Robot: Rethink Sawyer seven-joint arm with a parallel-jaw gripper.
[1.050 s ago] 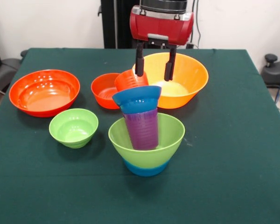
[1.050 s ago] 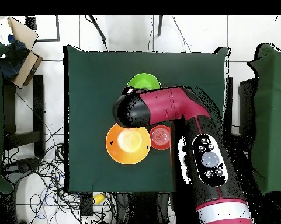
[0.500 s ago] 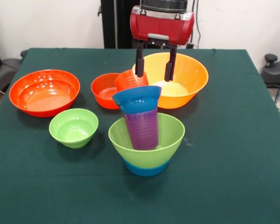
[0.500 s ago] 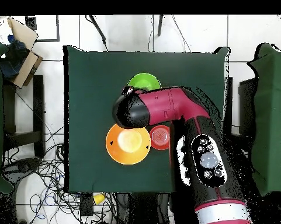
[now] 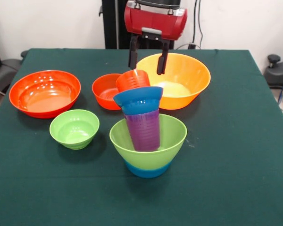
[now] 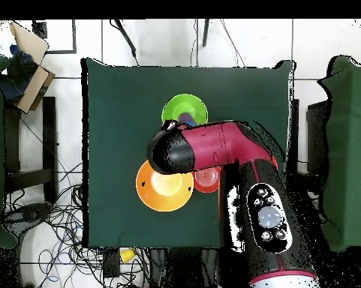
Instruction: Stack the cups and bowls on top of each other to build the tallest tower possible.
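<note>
The tower stands at the table's middle: a light green bowl (image 5: 170,136) nested on a light blue bowl (image 5: 147,170), a purple cup (image 5: 143,130) upright inside it, and a dark blue bowl (image 5: 138,99) sitting on the cup. An orange-red cup (image 5: 131,80) sits in the dark blue bowl, and behind the tower is the medium red-orange bowl (image 5: 104,89). My gripper (image 5: 145,68) hangs open above the back of the tower, over the large yellow-orange bowl's (image 5: 186,77) left rim, holding nothing. In the overhead view the arm's head (image 6: 175,148) hides the gripper, and the tower's green bowl (image 6: 182,109) shows beyond it.
A large red-orange bowl (image 5: 45,92) sits at the left and a small light green bowl (image 5: 74,128) stands in front of it. The green table (image 5: 236,141) is bare at the right and front. The overhead view shows the yellow-orange bowl (image 6: 164,186) and a red bowl (image 6: 207,181).
The open gripper has moved back and shifted slightly left in the front view, away from the tower's top. The overhead view now shows more of the green bowl. No bowl or cup moved.
</note>
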